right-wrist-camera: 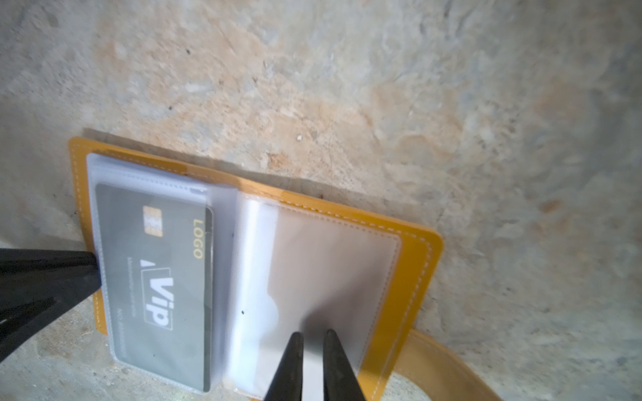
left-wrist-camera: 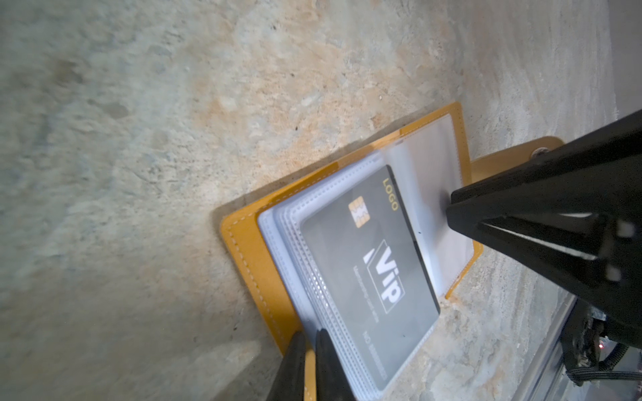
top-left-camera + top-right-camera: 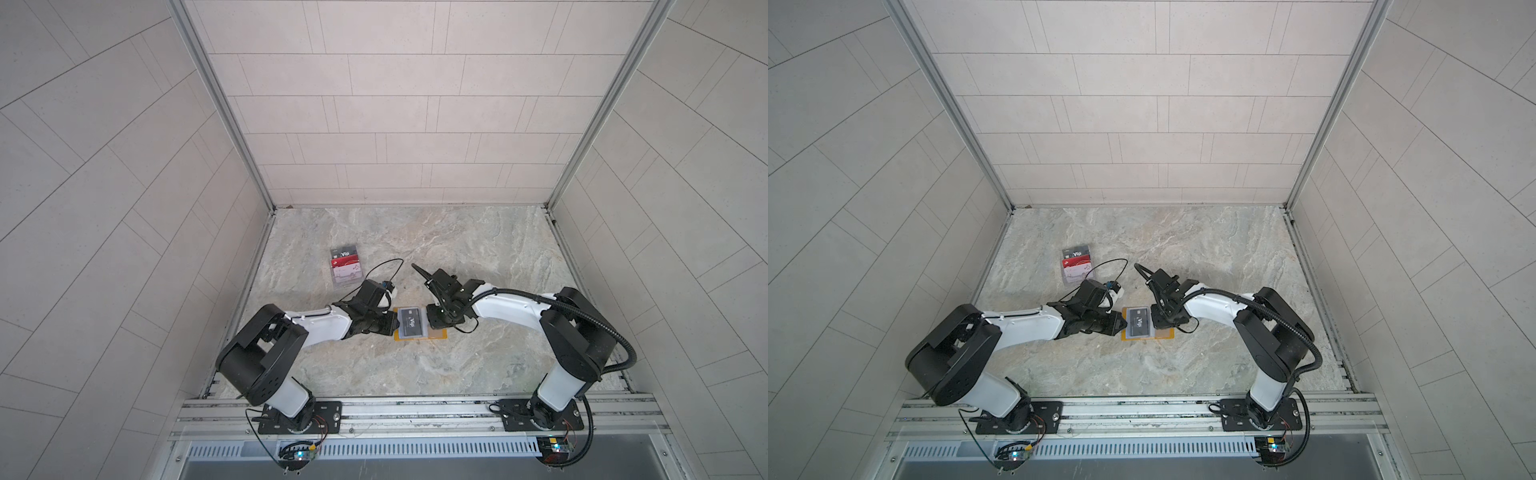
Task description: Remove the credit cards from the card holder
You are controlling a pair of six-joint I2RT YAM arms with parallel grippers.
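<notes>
The card holder (image 3: 434, 336) lay open on the worktop (image 3: 415, 249) between the two arms, well apart from the clear stand (image 3: 347, 270) of cards farther back on the left. A grey Vip card (image 2: 368, 270) sat in the top sleeve of the page stack nearer the left arm. The left fingers (image 2: 293, 364) were drawn almost together at the holder's outer edge, with a sliver of yellow cover showing between them. Whether they pinched that edge or merely rested on it could not be told. The right fingers (image 1: 290, 364) were likewise nearly clenched, grasping nothing, their tips on the empty sleeve (image 1: 330, 264) of the opposite page. The likely hazards: the soft sleeves may rise with the card and drag the holder across the smooth worktop if either hold-down slips. The thin card also offers little edge, so fingers closing on it could catch plastic instead.
</notes>
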